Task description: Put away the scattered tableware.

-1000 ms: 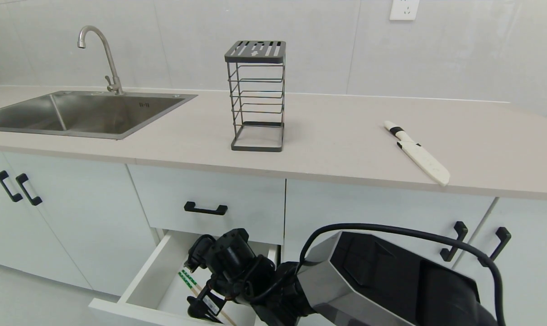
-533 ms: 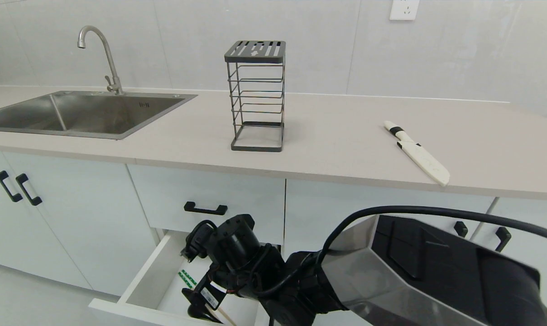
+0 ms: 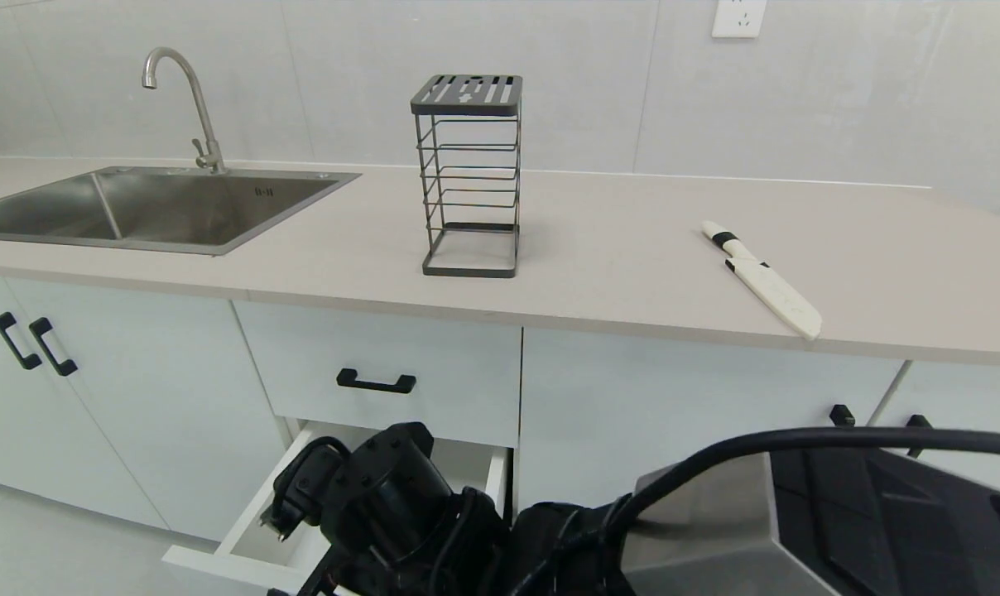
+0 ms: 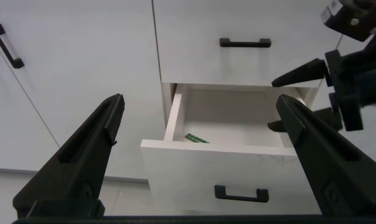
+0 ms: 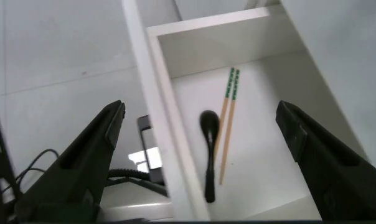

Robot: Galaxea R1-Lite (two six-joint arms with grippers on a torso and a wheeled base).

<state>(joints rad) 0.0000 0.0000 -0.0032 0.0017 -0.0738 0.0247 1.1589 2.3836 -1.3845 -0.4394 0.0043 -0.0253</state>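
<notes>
Spoon (image 5: 208, 149) & chopsticks (image 5: 228, 124) lie side by side in the open drawer (image 5: 163, 106), at 6 o'clock of the rack (image 3: 469, 178). R gripper (image 5: 198, 107) hangs over them, fingers wide apart, empty. L gripper (image 4: 198, 102) faces the drawer front, also apart. We judge this step done. Knife (image 3: 761, 277) lies on the counter (image 3: 632, 248) at 4 o'clock of the rack. Next we must probably take its handle, slot it in the rack, then shut the drawer.

Left gripper (image 4: 199, 106), fingers wide apart, before an open white drawer (image 4: 222, 165) with green-ended chopsticks (image 4: 196, 139) inside.
</notes>
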